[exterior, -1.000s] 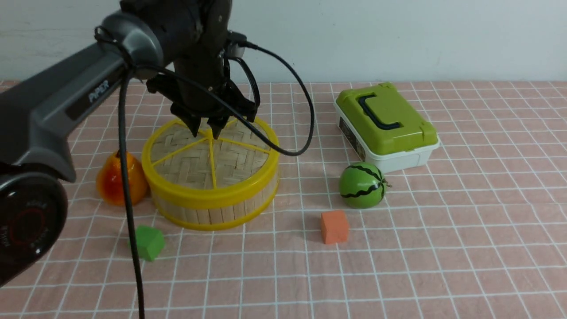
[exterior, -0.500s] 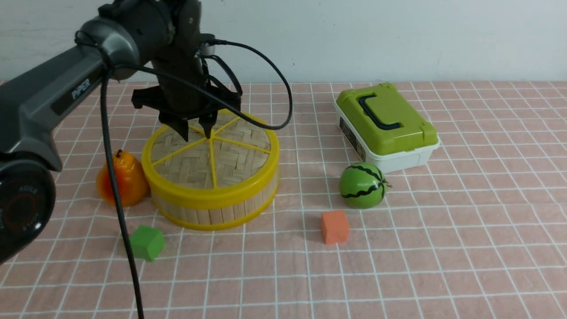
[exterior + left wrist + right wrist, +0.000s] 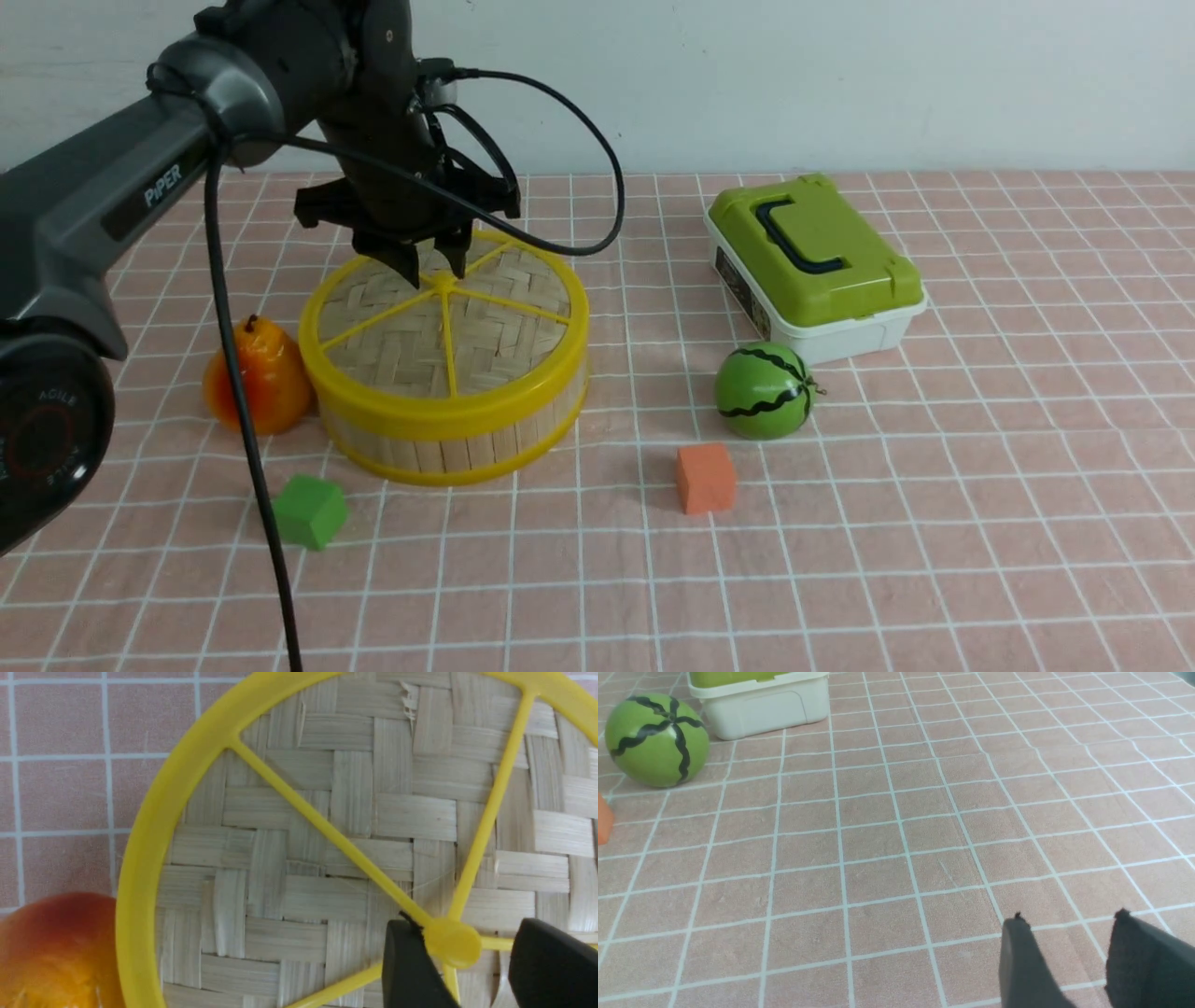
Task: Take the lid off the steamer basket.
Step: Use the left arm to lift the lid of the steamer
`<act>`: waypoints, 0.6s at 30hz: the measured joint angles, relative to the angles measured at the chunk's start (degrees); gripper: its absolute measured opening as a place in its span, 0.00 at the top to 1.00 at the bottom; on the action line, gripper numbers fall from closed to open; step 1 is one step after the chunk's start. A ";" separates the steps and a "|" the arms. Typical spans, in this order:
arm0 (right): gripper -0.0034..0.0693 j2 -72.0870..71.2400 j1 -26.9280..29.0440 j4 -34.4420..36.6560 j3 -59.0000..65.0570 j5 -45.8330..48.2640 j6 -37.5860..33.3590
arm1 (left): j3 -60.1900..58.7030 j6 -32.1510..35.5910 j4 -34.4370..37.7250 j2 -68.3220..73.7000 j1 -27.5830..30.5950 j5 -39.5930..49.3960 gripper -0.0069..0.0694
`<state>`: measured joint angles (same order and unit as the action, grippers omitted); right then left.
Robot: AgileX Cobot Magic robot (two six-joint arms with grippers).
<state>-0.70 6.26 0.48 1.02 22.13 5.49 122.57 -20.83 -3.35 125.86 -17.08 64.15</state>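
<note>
So, the flat round woven-bamboo lid [image 3: 446, 322] with the thick yellow rim and yellow spokes sits squarely on the steamer basket [image 3: 448, 448], the shallow round tub with the bamboo-slat wall. The basket is in the left part of the table [image 3: 934, 523], which has a pink checked cloth on it, a bit in from the far edge.

The left gripper [image 3: 434, 273] hangs right over the middle of the lid, pointing down, jaws spread apart. In the left wrist view the small yellow centre knob [image 3: 452, 947] sits between the black fingers [image 3: 409, 970]. One finger looks like it's touching the knob's side, while the other stands clear of it with a gap. So it's straddling the knob, not pinching it.

The right gripper [image 3: 1069, 933] only shows in its own wrist view. It's low over bare cloth, jaws apart with nothing between them, well away from the basket.

An orange-yellow toy pear [image 3: 254, 378] is just beside the basket on the side toward the table's left edge. A small green cube [image 3: 311, 511] lies near the basket toward the near edge.
</note>
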 joint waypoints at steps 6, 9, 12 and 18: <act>0.62 0.00 0.00 0.00 0.00 0.00 0.00 | 0.06 0.00 -0.19 1.53 0.00 0.00 0.51; 0.62 0.00 0.00 0.00 0.00 0.00 0.00 | 0.06 0.06 -0.63 1.59 0.00 -0.09 0.57; 0.62 0.00 0.00 0.00 0.00 0.00 0.00 | 0.06 0.06 -0.63 1.53 -0.11 -0.27 0.67; 0.62 0.00 0.00 0.00 0.00 0.00 0.00 | 0.19 0.06 -0.46 1.53 -0.17 -0.35 0.77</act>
<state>-0.70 6.26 0.48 1.02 22.13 5.49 122.76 -20.77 -3.81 127.39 -17.25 63.80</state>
